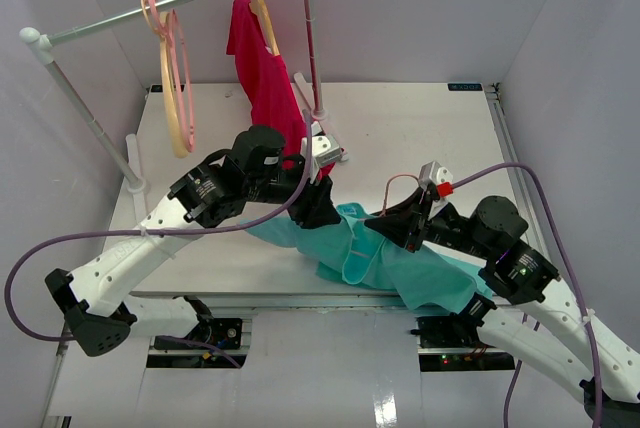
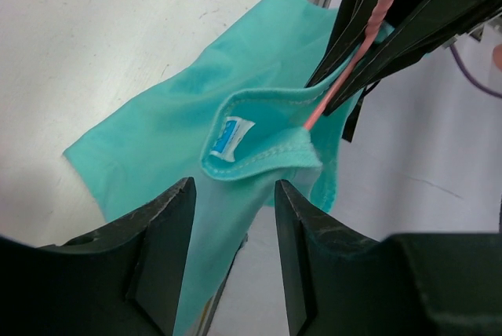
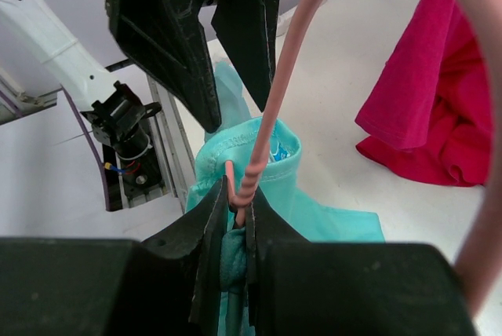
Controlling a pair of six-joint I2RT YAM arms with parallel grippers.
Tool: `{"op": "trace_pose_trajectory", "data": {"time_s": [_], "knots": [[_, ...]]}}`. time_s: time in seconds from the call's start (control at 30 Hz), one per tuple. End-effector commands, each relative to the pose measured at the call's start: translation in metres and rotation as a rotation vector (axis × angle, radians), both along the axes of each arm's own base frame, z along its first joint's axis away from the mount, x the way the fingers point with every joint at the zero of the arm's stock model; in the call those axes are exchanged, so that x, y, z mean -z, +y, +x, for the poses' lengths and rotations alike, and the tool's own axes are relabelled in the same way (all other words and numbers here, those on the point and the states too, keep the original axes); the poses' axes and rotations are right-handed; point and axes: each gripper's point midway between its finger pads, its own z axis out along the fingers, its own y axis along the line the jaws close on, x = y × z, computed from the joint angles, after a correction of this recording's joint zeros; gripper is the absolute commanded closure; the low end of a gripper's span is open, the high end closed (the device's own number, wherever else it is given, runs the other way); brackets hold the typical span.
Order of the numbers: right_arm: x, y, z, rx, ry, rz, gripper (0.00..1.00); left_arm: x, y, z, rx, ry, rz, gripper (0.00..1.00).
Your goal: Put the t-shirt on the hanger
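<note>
The teal t-shirt (image 1: 420,273) is held up above the table's front edge, partly hanging over it. Its collar with a blue-and-white label (image 2: 231,136) is raised. My right gripper (image 3: 235,195) is shut on the neck of the thin pink hanger (image 3: 271,108), with some teal cloth pinched below it. The hanger's stem goes down into the collar opening (image 2: 345,77), and its hook curves up past the camera. My left gripper (image 2: 235,218) is open just below the collar, with a fold of the shirt hanging between its fingers. In the top view the two grippers (image 1: 320,208) (image 1: 392,230) sit close together over the shirt.
A crimson-red garment (image 1: 265,58) hangs on a hanger from the rail (image 1: 180,0) at the back, its hem reaching the table (image 3: 423,116). Tan and pink spare hangers (image 1: 175,88) hang at the rail's left end. The rack's post (image 1: 312,48) stands just behind the left gripper.
</note>
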Motion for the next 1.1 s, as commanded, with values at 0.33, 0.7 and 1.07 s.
{"op": "trace_pose_trajectory", "data": {"time_s": [0.33,0.7,1.07], "knots": [[0.000,-0.003,0.039,0.178,-0.057,-0.019,0.92,0.010,-0.006,0.041,-0.273,0.066,-0.004,0.44],[0.011,-0.002,0.053,0.227,-0.046,-0.040,0.92,0.024,-0.022,0.052,-0.360,0.187,-0.031,0.52],[0.025,-0.003,0.062,0.268,-0.036,-0.072,0.92,0.027,-0.017,0.061,-0.424,0.168,-0.025,0.52]]}}
